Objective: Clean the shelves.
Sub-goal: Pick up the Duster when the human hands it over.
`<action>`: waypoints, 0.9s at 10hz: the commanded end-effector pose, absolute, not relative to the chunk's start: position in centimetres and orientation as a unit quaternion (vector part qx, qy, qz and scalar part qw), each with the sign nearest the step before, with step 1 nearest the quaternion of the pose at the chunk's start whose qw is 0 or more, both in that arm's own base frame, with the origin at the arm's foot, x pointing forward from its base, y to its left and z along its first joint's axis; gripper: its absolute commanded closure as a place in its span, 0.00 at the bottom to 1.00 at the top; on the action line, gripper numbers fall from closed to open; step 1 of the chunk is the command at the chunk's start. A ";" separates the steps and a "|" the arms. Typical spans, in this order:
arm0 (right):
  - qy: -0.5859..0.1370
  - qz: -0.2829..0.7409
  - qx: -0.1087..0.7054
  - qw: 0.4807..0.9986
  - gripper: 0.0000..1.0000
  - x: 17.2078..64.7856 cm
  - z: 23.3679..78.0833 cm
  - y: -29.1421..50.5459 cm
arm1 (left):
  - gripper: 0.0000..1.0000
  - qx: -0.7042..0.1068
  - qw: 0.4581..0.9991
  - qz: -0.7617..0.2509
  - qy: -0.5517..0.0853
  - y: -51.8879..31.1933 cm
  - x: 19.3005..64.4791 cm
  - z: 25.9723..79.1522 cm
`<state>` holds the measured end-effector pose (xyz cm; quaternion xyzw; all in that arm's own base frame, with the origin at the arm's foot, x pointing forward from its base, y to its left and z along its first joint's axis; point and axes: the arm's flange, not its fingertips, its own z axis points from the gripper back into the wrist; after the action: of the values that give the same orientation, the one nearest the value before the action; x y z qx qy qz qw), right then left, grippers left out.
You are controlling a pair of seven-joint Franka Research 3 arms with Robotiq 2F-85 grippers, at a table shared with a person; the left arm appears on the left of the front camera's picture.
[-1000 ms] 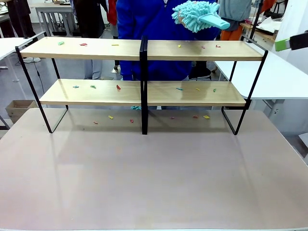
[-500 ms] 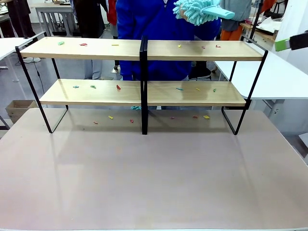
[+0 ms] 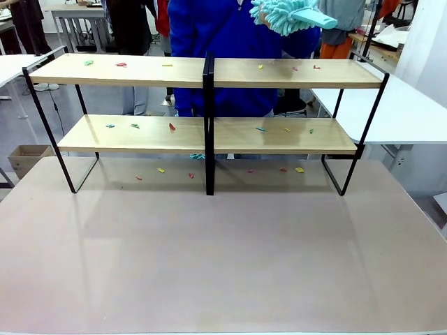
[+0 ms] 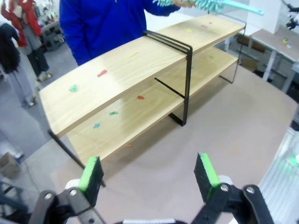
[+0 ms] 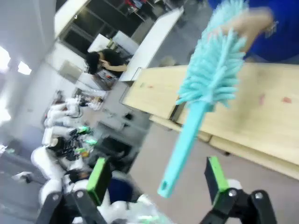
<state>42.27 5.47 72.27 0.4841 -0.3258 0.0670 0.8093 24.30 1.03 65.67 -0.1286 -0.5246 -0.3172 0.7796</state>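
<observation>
The two long pale wooden shelves point(image 3: 209, 132) in a thin black metal frame are standing at the far side of the pale table point(image 3: 223, 265), and small coloured scraps point(image 3: 171, 126) are lying on both boards. A person's hand point(image 5: 252, 23) is holding a fluffy turquoise duster point(image 5: 205, 88) with a plastic handle above the upper board. The handle is pointing toward the right gripper point(image 5: 156, 179), whose jaws are standing wide apart, gripping nothing. The left gripper point(image 4: 148, 175) is hovering over the table, its jaws also spread and empty.
</observation>
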 end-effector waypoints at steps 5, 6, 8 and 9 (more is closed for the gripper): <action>-0.292 -0.057 0.451 0.841 0.00 45.9 68.8 7.6 | 0.00 -0.131 0.779 -0.317 -0.525 1.0 24.3 65.6; -0.268 -0.071 0.473 0.836 0.00 46.3 68.8 8.4 | 0.00 -0.131 0.779 -0.317 -0.525 1.0 24.3 65.6; -0.249 -0.073 0.488 0.833 0.00 48.0 68.5 9.6 | 0.00 -0.131 0.779 -0.317 -0.525 1.0 24.3 65.6; -0.241 -0.070 0.498 0.830 0.00 48.2 68.4 9.7 | 0.00 -0.131 0.779 -0.317 -0.525 1.0 24.3 65.6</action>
<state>47.46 9.84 67.44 0.4824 -0.2509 -0.0623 0.8369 24.28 1.02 65.69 -0.1288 -0.5248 -0.3174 0.7792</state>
